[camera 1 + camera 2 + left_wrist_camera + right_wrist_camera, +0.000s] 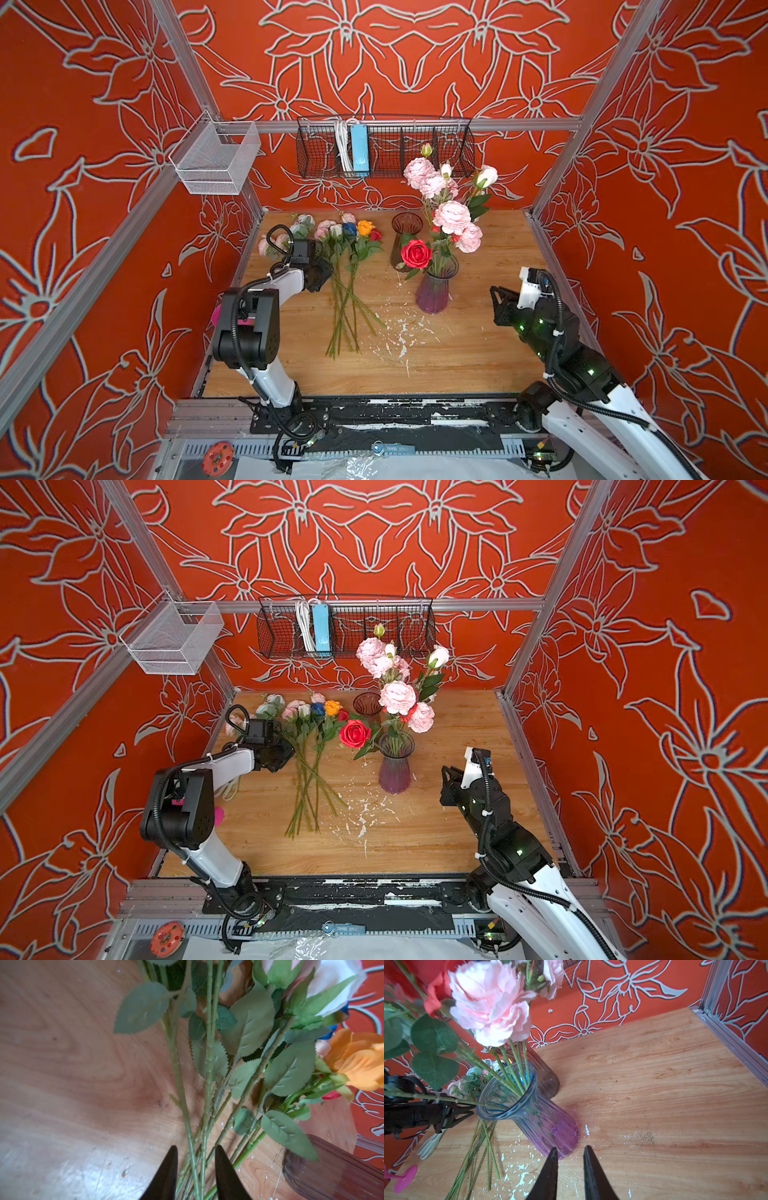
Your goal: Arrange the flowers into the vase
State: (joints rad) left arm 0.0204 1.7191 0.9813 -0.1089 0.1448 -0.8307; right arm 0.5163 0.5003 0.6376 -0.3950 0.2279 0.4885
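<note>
Several flowers (345, 291) (309, 771) lie on the wooden table, stems toward the front, with pink, white, blue and orange blooms (349, 229) at the back. My left gripper (326, 276) (289, 752) (195, 1149) is low over them, open, its fingers on either side of several green stems (194, 1165). The purple glass vase (434, 293) (395, 773) (548, 1124) holds pink blooms (451, 216) and a red rose (415, 253). My right gripper (494, 291) (444, 771) (570, 1148) hovers just right of the vase's base, narrowly open, with nothing between its fingers.
A second, brownish glass vase (405, 232) (368, 706) (548, 1078) stands empty behind the purple one. White flecks (399, 332) litter the table's middle. A black wire basket (386, 145) and a white mesh basket (216, 162) hang on the frame. A pink object (404, 1176) lies at the table's left edge.
</note>
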